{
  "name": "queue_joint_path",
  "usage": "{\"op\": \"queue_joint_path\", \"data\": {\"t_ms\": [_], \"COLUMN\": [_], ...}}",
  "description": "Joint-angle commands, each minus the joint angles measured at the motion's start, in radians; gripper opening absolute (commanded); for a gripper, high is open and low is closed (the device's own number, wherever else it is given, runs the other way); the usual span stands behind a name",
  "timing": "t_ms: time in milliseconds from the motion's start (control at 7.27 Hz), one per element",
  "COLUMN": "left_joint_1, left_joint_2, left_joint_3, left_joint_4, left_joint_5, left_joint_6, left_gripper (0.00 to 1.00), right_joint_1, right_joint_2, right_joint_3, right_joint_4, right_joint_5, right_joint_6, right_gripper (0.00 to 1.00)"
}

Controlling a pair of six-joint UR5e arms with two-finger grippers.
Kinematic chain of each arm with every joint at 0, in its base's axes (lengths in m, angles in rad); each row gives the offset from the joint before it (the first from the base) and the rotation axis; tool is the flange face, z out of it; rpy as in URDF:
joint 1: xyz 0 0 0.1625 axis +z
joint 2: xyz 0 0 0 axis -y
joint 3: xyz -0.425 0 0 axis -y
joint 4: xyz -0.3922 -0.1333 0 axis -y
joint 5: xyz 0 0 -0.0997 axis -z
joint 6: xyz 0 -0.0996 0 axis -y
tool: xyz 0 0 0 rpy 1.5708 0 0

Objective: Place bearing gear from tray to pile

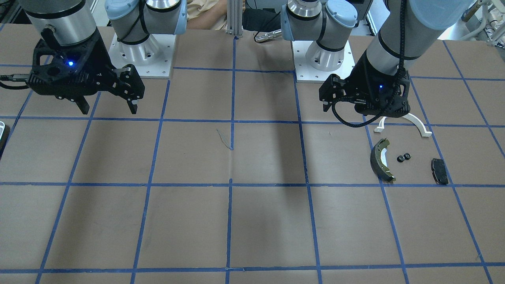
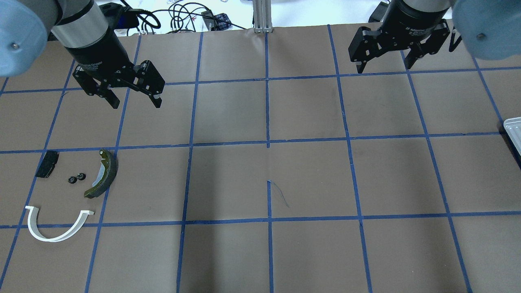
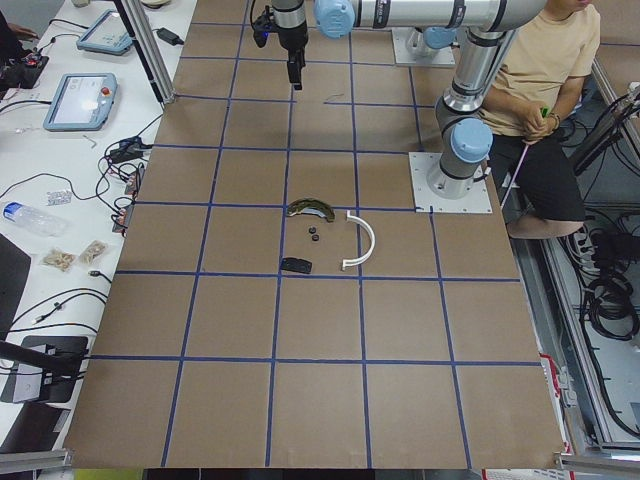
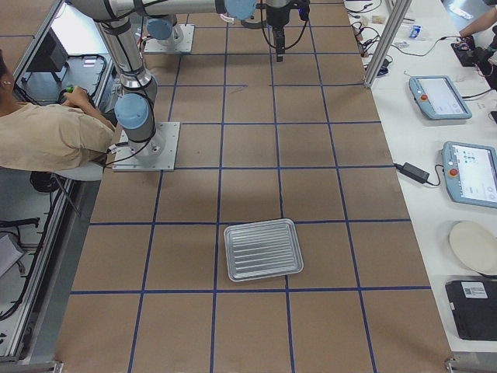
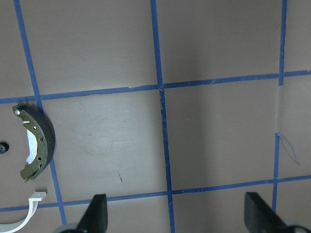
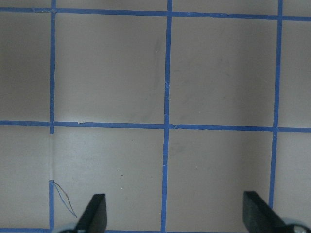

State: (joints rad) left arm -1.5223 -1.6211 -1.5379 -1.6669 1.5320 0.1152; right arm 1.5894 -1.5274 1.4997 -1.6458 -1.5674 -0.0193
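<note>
Only writing I can read is the white print on the collar of the right gripper (image 2: 384, 67). In the overhead view it looks like "2F Adaptive Gripper". The left gripper (image 2: 136, 103) has similar print, but it's too small to read.

Both arms hang over the brown paper-covered table with the blue tape grid (image 2: 309, 179), grippers pointing straight down and well clear of the surface. Both have their fingers spread wide with nothing between them, and the wrist cameras show the same thing: two black tips far apart over bare paper. The left gripper hovers to the right of the pile. The right one is over the table just right of its middle.

The bearing gear (image 2: 76, 178), two little black round pieces side by side, lies on the table in the pile on the left side. It sits between the small flat black pad (image 2: 47, 164) and the olive-green curved brake shoe (image 2: 103, 174), touching neither. The white arched strip (image 2: 52, 239) lies on the robot's side of them, open end facing the gear.

The silver ribbed metal tray (image 4: 263, 249) is way off at the right end, well apart from all that.
</note>
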Motion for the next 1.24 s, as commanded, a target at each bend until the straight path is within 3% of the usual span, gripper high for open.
{"op": "queue_joint_path", "data": {"t_ms": [0, 275, 1101], "left_joint_1": [0.011, 0.027, 0.031], "left_joint_2": [0.046, 0.052, 0.052], "left_joint_3": [-0.047, -0.039, -0.047], "left_joint_4": [0.041, 0.039, 0.039], "left_joint_5": [0.004, -0.001, 0.004], "left_joint_6": [0.01, 0.006, 0.009], "left_gripper": [1.0, 1.0, 1.0], "right_joint_1": [0.0, -0.006, -0.019], "right_joint_2": [0.006, 0.006, 0.096], "right_joint_3": [0.008, -0.007, -0.021], "right_joint_4": [0.007, -0.003, -0.028], "right_joint_5": [0.041, -0.009, -0.019], "right_joint_6": [-0.001, -0.03, -0.031], "right_gripper": [1.0, 1.0, 1.0]}}
